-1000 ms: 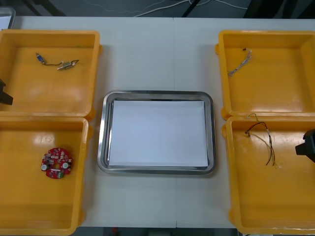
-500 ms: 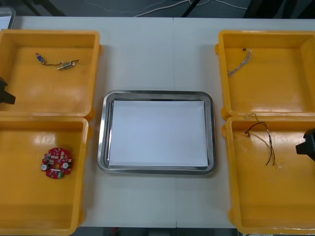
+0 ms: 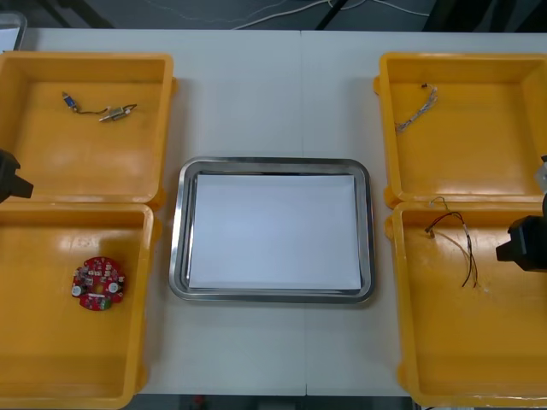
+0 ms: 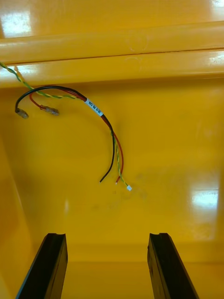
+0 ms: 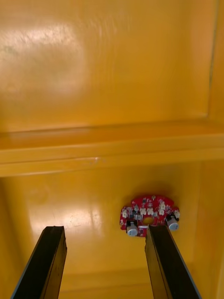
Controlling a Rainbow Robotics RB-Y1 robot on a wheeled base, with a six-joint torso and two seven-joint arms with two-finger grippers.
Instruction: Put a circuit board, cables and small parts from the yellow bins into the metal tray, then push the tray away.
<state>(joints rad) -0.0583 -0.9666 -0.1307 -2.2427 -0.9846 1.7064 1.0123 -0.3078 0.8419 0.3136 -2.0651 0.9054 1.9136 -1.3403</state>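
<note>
A round red circuit board (image 3: 98, 284) lies in the near left yellow bin (image 3: 144, 299); the left wrist view shows the board (image 5: 149, 215) just beyond my right-hand fingertip. My left gripper (image 3: 10, 184) (image 5: 105, 261) hangs open over the wall between the two left bins. A black and red-yellow cable bundle (image 3: 453, 241) (image 4: 100, 126) lies in the near right bin (image 3: 398, 299). Above that bin's right side, my right gripper (image 3: 523, 243) (image 4: 108, 268) is open, the cable ahead of its fingers. The metal tray (image 3: 175, 239), white inside, holds nothing.
Small metal parts (image 3: 98, 109) lie in the far left bin (image 3: 164, 128). A twisted blue and white cable (image 3: 417, 109) lies in the far right bin (image 3: 383, 128). Bare table runs between the bins and beyond the tray.
My right gripper has moved left, farther over the near right bin. My left gripper has shifted slightly toward the near left bin. Nothing in the bins has moved.
</note>
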